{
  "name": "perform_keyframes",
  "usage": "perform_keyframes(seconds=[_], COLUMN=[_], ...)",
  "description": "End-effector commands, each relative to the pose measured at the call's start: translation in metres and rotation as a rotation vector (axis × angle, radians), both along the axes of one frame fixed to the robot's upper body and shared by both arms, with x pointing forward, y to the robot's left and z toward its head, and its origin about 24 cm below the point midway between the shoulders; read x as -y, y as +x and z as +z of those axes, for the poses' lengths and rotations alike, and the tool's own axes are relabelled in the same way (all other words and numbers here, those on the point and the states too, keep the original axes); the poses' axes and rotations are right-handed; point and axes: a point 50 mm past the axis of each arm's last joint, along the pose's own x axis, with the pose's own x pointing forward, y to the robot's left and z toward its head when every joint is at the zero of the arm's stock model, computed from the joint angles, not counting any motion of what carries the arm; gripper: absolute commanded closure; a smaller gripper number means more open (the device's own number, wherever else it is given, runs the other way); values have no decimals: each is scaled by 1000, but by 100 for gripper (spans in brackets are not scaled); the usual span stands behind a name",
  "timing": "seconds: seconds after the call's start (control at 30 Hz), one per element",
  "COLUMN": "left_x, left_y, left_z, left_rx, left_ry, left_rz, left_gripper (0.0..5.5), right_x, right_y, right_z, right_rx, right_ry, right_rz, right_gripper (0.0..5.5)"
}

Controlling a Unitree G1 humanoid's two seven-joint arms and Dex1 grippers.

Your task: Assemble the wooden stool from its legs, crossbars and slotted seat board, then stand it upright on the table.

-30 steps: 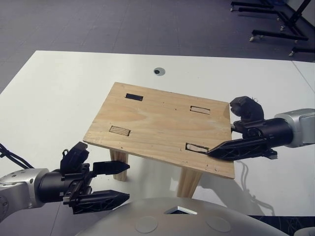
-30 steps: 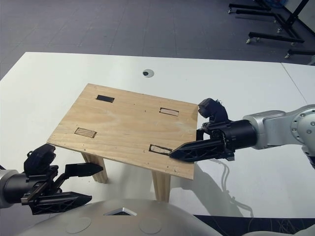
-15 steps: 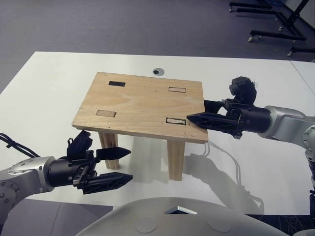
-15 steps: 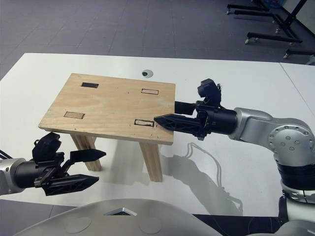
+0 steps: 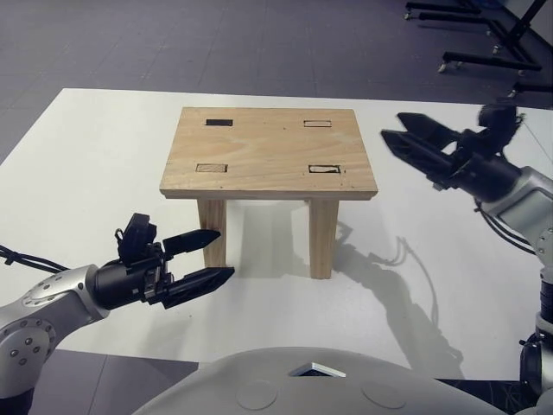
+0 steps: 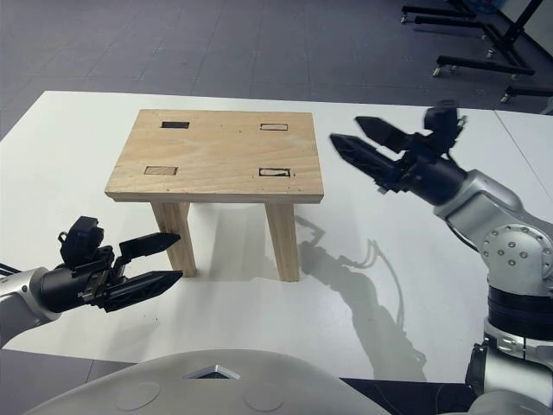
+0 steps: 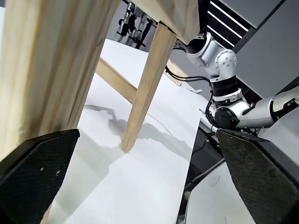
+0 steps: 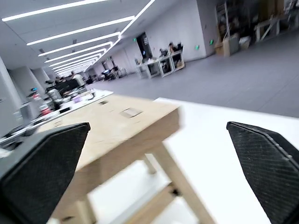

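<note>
The wooden stool (image 5: 270, 156) stands upright on the white table (image 5: 95, 156), its slotted seat board level on top of its legs (image 5: 322, 238). My left gripper (image 5: 210, 256) is open, low over the table just left of the stool's near left leg (image 7: 51, 70). To the right of the seat and slightly above it hangs my right gripper (image 5: 402, 138), open, pointing at the seat's right edge (image 8: 117, 135) and apart from it. A crossbar (image 7: 117, 81) joins the legs under the seat.
A small round grommet sat in the table behind the stool; the seat hides it now. Black wheeled frames (image 5: 484, 35) stand on the grey floor beyond the table's far right. Bare table lies in front of and to the right of the stool.
The stool went from tilted in my right gripper to standing level on its legs. My right gripper let go and drew back up and right. My left gripper edged toward the near left leg.
</note>
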Motion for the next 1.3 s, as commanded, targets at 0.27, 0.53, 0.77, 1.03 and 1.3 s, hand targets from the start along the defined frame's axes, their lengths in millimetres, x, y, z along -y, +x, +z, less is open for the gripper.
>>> perform_keyframes(seconds=[0.27, 0.53, 0.77, 1.03, 1.3], left_x=[4, -2, -6, 11, 33], left_y=[-23, 6, 66, 118, 112], left_z=[5, -12, -31, -13, 20], left_rx=[-25, 7, 167, 404, 598], left_ry=[-24, 199, 395, 299, 167], left_rz=[-77, -68, 115, 444, 706], left_gripper=[15, 15, 15, 15, 15], right_x=[-46, -99, -119, -118, -103], right_y=[-105, -77, -33, 23, 7], right_z=[-36, -72, -92, -84, -43], right_rx=[-346, -224, -81, 165, 301], right_ry=[-69, -78, -138, -130, 124], right_rz=[688, 627, 546, 190, -167], right_gripper=[11, 11, 11, 11, 11])
